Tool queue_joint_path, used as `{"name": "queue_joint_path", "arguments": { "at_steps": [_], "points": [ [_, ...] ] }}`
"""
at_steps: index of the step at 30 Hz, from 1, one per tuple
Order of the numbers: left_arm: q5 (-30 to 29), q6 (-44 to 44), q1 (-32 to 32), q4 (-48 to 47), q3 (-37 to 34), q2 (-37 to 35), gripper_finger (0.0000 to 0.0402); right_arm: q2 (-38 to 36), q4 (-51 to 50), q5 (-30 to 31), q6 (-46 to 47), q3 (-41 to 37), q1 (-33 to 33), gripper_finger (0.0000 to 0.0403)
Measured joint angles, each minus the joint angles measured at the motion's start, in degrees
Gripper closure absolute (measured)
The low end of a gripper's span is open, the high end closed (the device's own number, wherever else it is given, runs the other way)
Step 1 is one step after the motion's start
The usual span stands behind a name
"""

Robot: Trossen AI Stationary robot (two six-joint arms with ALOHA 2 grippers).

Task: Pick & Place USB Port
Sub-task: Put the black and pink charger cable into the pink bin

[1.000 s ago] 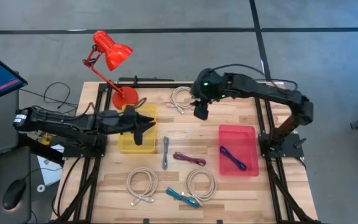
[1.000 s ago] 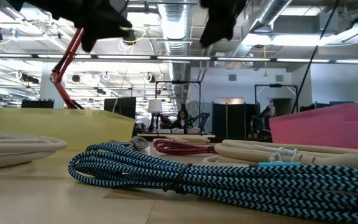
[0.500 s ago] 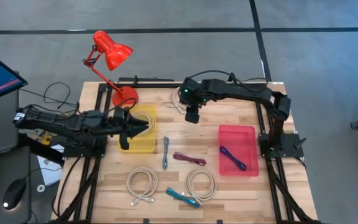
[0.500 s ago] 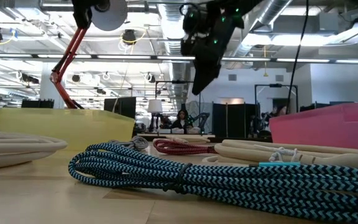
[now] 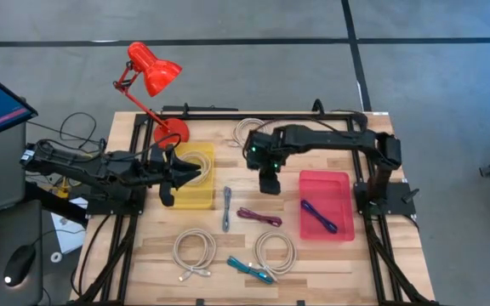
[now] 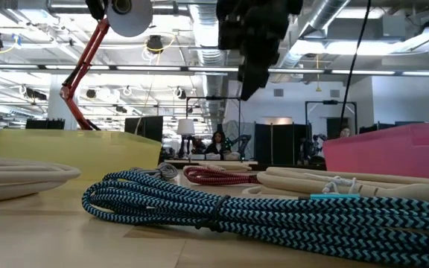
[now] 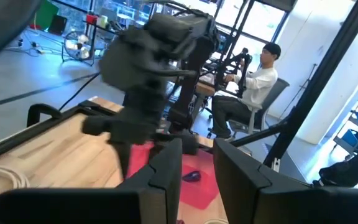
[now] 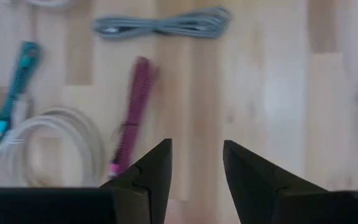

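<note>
Sorting looks partly done. One purple cable [image 5: 319, 216] already lies in the pink bin [image 5: 345, 180], and a pale coiled cable [image 5: 196, 161] sits in the yellow bin [image 5: 202, 198]. Still loose on the wooden table [image 5: 313, 263] are a grey bundled cable [image 8: 161, 23], a maroon cable [image 8: 129, 109], a teal braided cable [image 8: 12, 90] and several white coils [image 8: 50, 140].

The right gripper [image 8: 194, 167] hangs above the open tabletop with its fingers [image 8: 157, 169] parted and nothing between them. The maroon cable lies just beside one fingertip, and the grey one lies farther ahead of both; by my reading the maroon one is the likely next pick, though that is only a guess.

The left gripper [image 7: 194, 167] hovers over the yellow bin, its fingers [image 7: 166, 168] spread a little with only air in the gap, so it is released and carries nothing.
</note>
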Motion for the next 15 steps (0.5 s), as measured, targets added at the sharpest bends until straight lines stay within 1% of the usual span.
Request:
{"name": "queue_joint_path", "arguments": {
  "at_steps": [8, 11, 15],
  "points": [
    [0.00, 0.01, 0.00, -0.02, 0.00, 0.00, 0.0312, -2.72, -2.28, 0.63, 8.01, 0.00, 8.29, 0.0267],
    [0.00, 0.00, 0.00, -0.07, 0.00, 0.00, 0.0312, -2.73, -2.38, 3.62, 12.25, 0.00, 11.49, 0.0267],
    [0.00, 0.02, 0.00, -0.49, 0.00, 0.00, 0.0312, -2.20, -2.12, 10.84, 18.76, 0.02, 15.18, 0.0267]
  ]
}}
